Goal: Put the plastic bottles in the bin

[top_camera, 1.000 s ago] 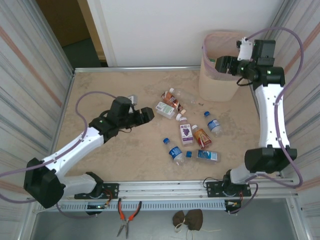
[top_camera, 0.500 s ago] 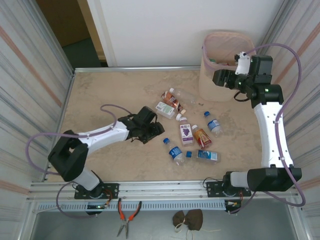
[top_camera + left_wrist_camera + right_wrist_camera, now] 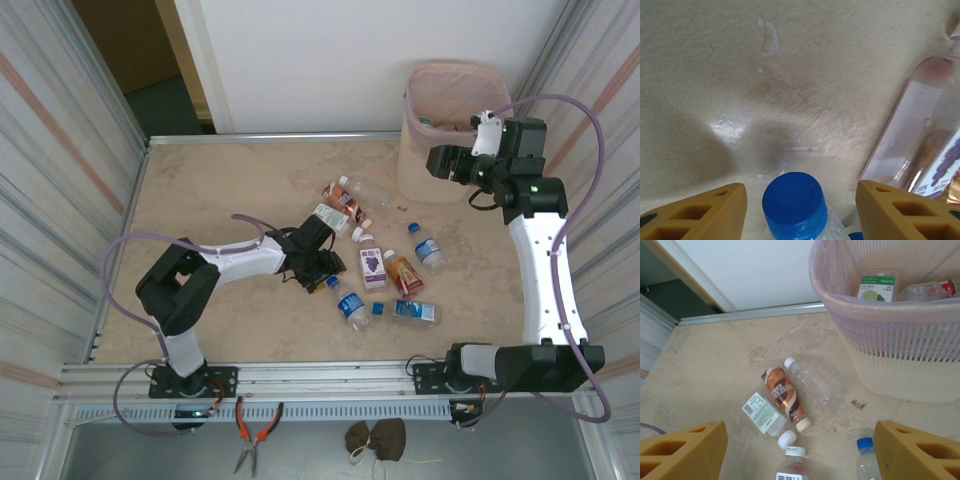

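blue-capped bottle [image 3: 794, 202] lies untouched between left claw [image 3: 800, 196] tips.

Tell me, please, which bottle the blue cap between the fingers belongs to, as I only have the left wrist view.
Observer: It belongs to a small clear blue-labelled bottle lying flat on the table, cap towards the left arm.
Operator: Thank you; where is the bin from there?
Observer: The bin stands at the far right corner, beyond the other bottles.
Operator: And what is the right arm doing?
Observer: The right fingers hang open and empty beside the bin.
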